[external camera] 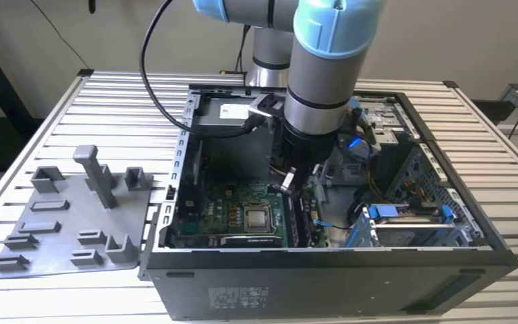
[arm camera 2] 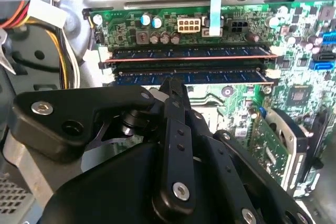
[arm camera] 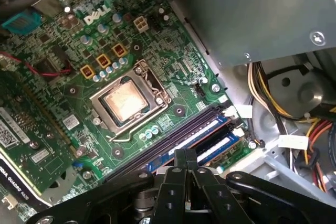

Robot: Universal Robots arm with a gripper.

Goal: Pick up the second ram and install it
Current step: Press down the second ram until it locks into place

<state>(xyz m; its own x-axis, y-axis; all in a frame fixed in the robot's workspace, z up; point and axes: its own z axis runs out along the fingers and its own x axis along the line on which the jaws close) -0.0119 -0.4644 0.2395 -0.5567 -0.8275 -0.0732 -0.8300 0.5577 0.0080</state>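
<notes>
You have a table of pale metal slats, with a plain light wall behind it. On it lies an open computer case, and at the exterior view's left of the case sits a grey holder plate with upright blocks.

Your arm reaches straight down into the case, and the gripper hangs low over the green motherboard. Your fingers are pressed together with no gap between their tips, and nothing is clamped between them.

In both wrist views two memory sticks stand on edge in side-by-side slots. The second ram is the one closer to your tool: its top edge lies directly under the fingertips, running crosswise to them, and the tips seem to touch it, though you cannot quite tell contact from a hair's gap. The first ram sits just beyond it, farther from the fingers. In the first wrist view the second ram again lies right at the tips, while the processor socket lies beyond the slots, well ahead of your tool.
</notes>
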